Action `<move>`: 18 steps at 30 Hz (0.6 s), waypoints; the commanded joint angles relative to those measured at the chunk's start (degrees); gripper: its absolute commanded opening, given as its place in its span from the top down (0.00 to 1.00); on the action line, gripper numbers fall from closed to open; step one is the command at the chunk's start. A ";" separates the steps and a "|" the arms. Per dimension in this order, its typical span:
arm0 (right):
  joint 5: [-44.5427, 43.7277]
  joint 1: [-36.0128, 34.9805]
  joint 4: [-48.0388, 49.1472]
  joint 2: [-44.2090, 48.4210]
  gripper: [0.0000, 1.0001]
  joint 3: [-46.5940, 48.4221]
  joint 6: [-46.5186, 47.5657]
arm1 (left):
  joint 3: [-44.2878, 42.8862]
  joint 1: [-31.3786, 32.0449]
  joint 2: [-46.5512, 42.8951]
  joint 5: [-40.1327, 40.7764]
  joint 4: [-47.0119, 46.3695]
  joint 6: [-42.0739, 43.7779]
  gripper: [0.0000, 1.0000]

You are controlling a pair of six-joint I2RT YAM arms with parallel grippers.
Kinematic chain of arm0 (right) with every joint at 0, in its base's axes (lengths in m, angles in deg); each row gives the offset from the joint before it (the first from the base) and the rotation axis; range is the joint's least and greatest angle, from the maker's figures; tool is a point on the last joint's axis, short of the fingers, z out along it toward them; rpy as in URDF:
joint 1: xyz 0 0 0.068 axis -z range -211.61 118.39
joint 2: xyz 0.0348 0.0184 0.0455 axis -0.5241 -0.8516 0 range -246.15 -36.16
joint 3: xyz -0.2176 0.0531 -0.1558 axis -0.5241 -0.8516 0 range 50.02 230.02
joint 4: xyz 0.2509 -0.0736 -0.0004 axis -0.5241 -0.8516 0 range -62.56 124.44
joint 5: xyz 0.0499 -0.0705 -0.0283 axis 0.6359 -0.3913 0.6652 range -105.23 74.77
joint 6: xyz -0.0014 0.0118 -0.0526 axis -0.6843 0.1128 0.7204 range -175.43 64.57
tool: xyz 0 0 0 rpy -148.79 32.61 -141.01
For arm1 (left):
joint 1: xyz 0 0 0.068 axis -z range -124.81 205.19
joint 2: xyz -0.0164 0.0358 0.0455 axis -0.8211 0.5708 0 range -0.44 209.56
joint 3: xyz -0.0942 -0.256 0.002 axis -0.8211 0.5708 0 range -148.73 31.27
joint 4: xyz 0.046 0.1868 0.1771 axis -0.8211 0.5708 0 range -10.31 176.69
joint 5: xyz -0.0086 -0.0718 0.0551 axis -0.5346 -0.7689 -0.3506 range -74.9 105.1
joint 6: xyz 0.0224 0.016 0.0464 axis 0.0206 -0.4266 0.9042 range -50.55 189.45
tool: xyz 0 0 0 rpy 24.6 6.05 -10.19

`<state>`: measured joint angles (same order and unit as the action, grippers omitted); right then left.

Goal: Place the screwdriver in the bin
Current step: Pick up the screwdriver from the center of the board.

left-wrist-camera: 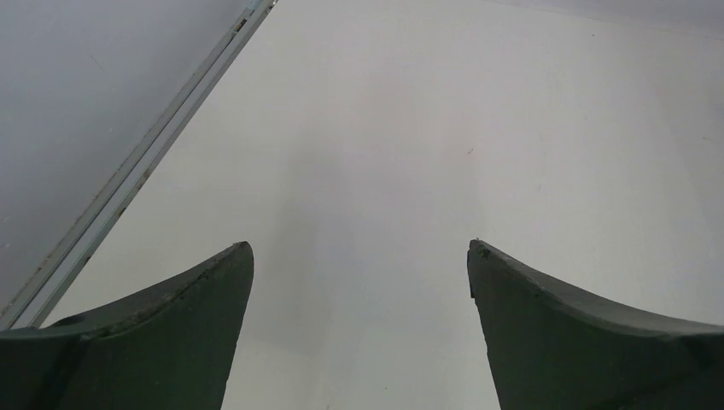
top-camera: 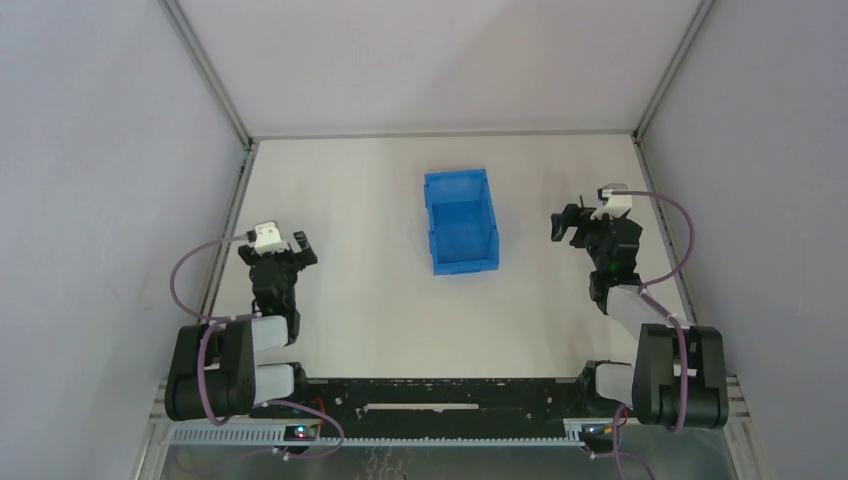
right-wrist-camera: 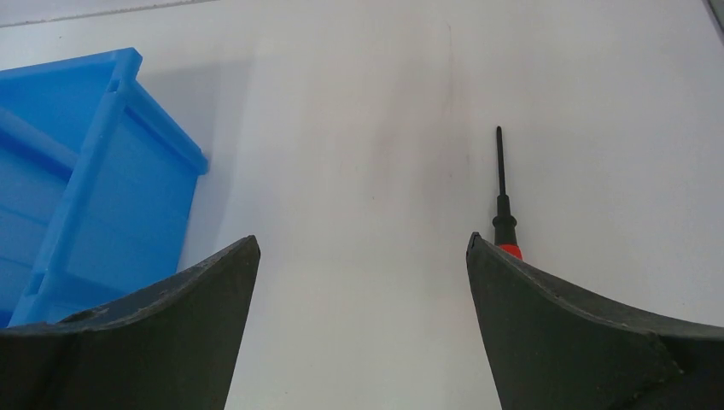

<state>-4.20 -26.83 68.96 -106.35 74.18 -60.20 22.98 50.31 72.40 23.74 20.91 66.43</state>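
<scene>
Beside our right gripper (right-wrist-camera: 360,248), on its side away from the blue bin (right-wrist-camera: 128,171), the screwdriver (right-wrist-camera: 502,201) lies on the table (right-wrist-camera: 359,102), and with jaws spread empty we risk knocking it aside if we descend without centring.

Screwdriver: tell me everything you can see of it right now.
The screwdriver is small and slim: a thin black shaft, a black collar, then a red handle. It lies flat on the white table, tip pointing away from the right wrist camera, outside and to the right of the blue bin. Most of the handle is hidden behind one finger of the open right claw; nothing grips it. The top view shows only the tip of its shaft, by the right claw.
</scene>
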 commanded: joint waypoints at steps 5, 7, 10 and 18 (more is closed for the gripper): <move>-0.96 -0.38 1.51 -0.03 0.00 2.03 0.99 | -2.43 0.49 -0.86 0.32 -2.04 0.83 0.00; -1.43 -0.38 1.58 -0.07 0.00 2.03 0.72 | -2.43 0.48 -0.86 0.30 -2.04 0.88 0.00; -1.64 -0.38 2.36 -0.26 0.00 2.03 0.41 | -2.43 0.49 -0.86 0.28 -2.04 0.83 0.00; -5.92 -0.47 -11.77 1.73 0.00 10.93 -0.47 | -2.46 0.47 -0.86 0.24 -1.99 0.83 0.00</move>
<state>-6.43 -27.05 63.54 -106.46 78.59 -60.44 22.98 50.31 72.40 23.74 20.91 66.43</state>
